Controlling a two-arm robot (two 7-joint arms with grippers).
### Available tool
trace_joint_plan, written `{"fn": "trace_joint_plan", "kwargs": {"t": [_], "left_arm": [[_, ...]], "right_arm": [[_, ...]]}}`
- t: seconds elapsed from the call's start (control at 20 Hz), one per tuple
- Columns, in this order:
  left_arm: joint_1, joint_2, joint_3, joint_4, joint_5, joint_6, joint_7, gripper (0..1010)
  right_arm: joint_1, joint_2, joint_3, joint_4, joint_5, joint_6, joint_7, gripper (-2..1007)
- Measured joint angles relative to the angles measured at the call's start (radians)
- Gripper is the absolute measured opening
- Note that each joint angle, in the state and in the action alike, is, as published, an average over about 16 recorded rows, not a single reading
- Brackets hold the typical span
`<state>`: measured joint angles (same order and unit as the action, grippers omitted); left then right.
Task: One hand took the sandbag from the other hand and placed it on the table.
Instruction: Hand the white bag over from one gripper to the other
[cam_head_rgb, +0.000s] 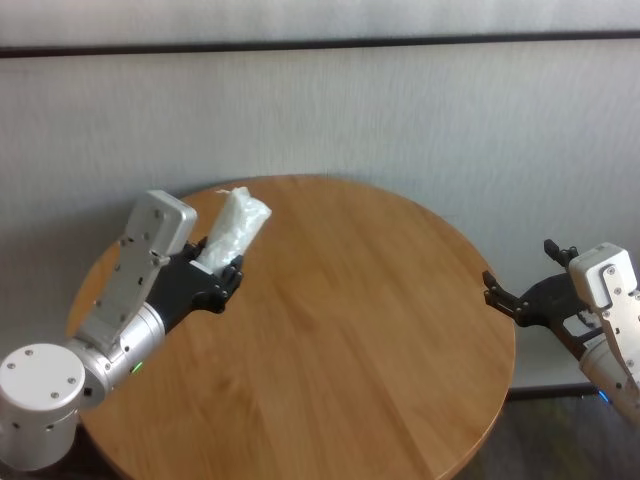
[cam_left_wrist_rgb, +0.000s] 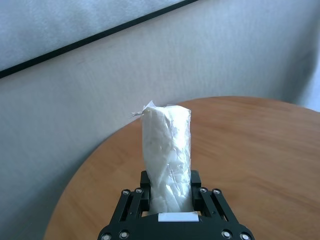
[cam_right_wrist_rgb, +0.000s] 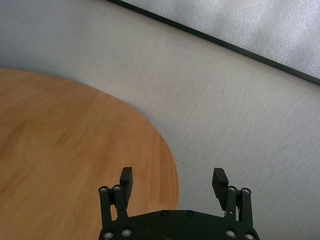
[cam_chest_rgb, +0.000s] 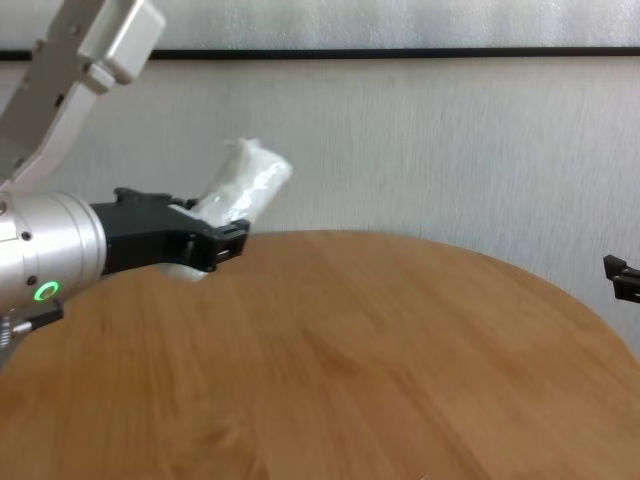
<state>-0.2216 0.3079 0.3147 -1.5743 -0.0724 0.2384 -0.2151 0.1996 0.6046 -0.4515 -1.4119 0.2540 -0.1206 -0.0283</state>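
A pale grey wall (cam_head_rgb: 400, 110) with a dark horizontal strip (cam_head_rgb: 320, 44) near its top stands behind a round surface (cam_head_rgb: 340, 340) of light-brown wood with visible grain; the left tool (cam_head_rgb: 222, 278), black-fingered on a silver wrist with a green glowing ring (cam_chest_rgb: 44, 292), sits over the surface's far left part, just inside the rim; its fingers are closed on the lower end of the sandbag (cam_head_rgb: 233, 235), a white, crinkled, oblong pouch; the sandbag sticks out beyond the fingertips, tilted up and away from the robot, and in the chest view it is raised above the wood, not touching it; the left wrist view shows the pouch held between the two fingers (cam_left_wrist_rgb: 200, 196), its free end toward the wall; the right tool (cam_head_rgb: 522, 297) hangs just off the surface's right rim, well apart from the sandbag; its fingers (cam_right_wrist_rgb: 126, 178) stand wide apart with nothing between them, and in the right wrist view one fingertip lies over the edge of the wood and the other over the wall behind.
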Motion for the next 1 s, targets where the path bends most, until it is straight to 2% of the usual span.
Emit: {"fn": "trace_joint_plan", "kwargs": {"t": [0.2,0.4,0.7,1.0], "left_arm": [[-0.006,0.011,0.014,-0.015,0.01,-0.038,-0.048,485],[-0.018,0.018,0.024,-0.027,0.012,-0.06,-0.09,484],[-0.043,0.023,0.041,-0.044,-0.002,-0.079,-0.149,485],[-0.069,0.03,0.065,-0.059,-0.029,-0.084,-0.196,485]], "right_arm": [[0.0,0.0,0.0,0.0,0.0,0.0,0.0,1005],[0.0,0.0,0.0,0.0,0.0,0.0,0.0,1005],[0.0,0.0,0.0,0.0,0.0,0.0,0.0,1005],[0.0,0.0,0.0,0.0,0.0,0.0,0.0,1005]]}}
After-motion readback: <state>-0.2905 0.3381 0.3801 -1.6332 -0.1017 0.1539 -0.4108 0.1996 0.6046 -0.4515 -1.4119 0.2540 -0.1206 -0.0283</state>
